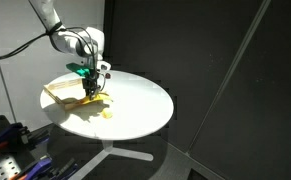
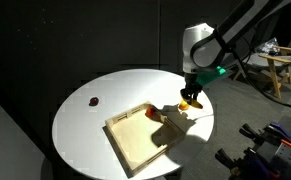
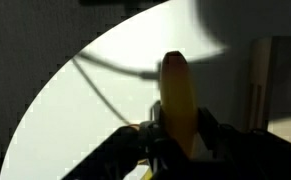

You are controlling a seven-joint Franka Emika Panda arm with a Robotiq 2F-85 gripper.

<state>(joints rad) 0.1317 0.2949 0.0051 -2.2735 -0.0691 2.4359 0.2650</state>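
As I lean in over the table (image 1: 150, 105) in an exterior view, my gripper (image 1: 94, 91) is clamped on a banana (image 1: 91, 94), well above the table by the end of the tray (image 1: 63, 92). A small yellow bit (image 1: 107, 113) lies on the white top just beside my shadow, apart from the gripper.

In an exterior view from across the table (image 2: 95, 125), the gripper (image 2: 191, 99) holds the banana (image 2: 192, 102) just past a corner of the tray (image 2: 133, 142), well above the top; the banana does not touch the table. A red thing (image 2: 150, 113) sits at that corner, and a dark spot (image 2: 93, 100) lies well apart on the bare top.

In the wrist view, the banana (image 3: 177, 85) stands between my fingers (image 3: 207, 128), which press it from both sides. Its tip points out over the table (image 3: 95, 110), and the tray (image 3: 257, 90) shows at the right.
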